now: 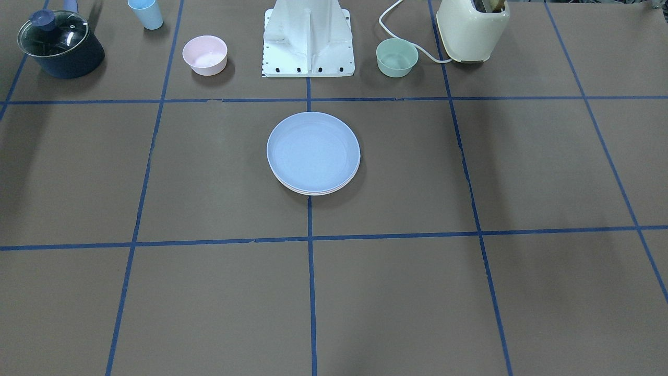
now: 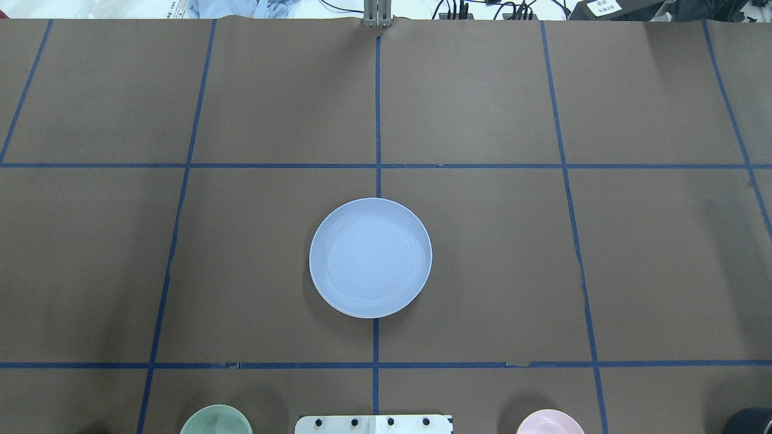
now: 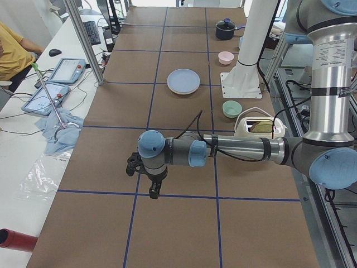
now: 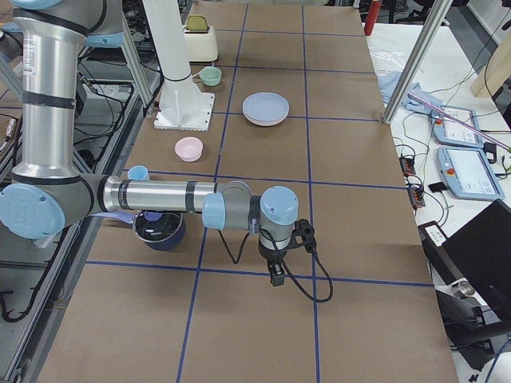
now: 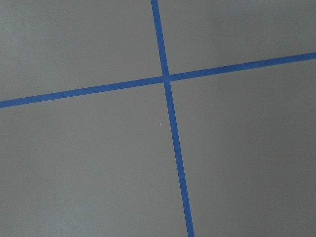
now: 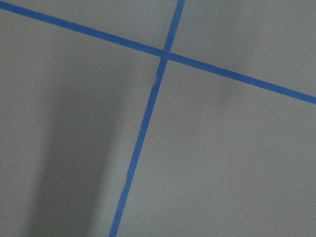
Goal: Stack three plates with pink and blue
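Plates: three plates nested just ahead of my base, the blue plate on top.
Handling: judged light, stiff and smooth. I would pinch across the shallow rim, since it may slip.
Left gripper: well away from my base. I cannot tell the finger spread.
Right gripper: well away on the opposite side. I cannot tell its spread either.
Hidden: the lower plates show only as pale rim edges, and I cannot make out which is pink.

A robotics lab — teach pendants, aluminium posts, blue-taped grid table.
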You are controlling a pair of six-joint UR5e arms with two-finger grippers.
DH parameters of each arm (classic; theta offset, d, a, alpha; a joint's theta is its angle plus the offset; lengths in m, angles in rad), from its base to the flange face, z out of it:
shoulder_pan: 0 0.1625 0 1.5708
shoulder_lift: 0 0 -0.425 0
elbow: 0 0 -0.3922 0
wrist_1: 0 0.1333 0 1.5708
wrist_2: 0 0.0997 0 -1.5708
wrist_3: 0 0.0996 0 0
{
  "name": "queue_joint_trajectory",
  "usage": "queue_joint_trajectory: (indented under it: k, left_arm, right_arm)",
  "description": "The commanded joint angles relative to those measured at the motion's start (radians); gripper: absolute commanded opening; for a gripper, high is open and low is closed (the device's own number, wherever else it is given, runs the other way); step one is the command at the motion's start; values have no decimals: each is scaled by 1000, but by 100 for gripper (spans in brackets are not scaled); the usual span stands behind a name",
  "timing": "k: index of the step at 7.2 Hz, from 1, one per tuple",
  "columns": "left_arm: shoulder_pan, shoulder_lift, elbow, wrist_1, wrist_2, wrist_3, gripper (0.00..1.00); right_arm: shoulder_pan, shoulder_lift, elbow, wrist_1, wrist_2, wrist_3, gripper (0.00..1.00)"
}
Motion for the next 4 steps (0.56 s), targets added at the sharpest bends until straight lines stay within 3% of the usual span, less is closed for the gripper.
queue_joint_trajectory:
  k: [1,4]
  left_arm:
    - [0,-1,-2,-1,1,3,100]
    - [0,-1,-2,-1,1,4,100]
  right_arm:
    - [0,0,-2,10,0,3,100]
    - [0,0,0,10,5,3,100]
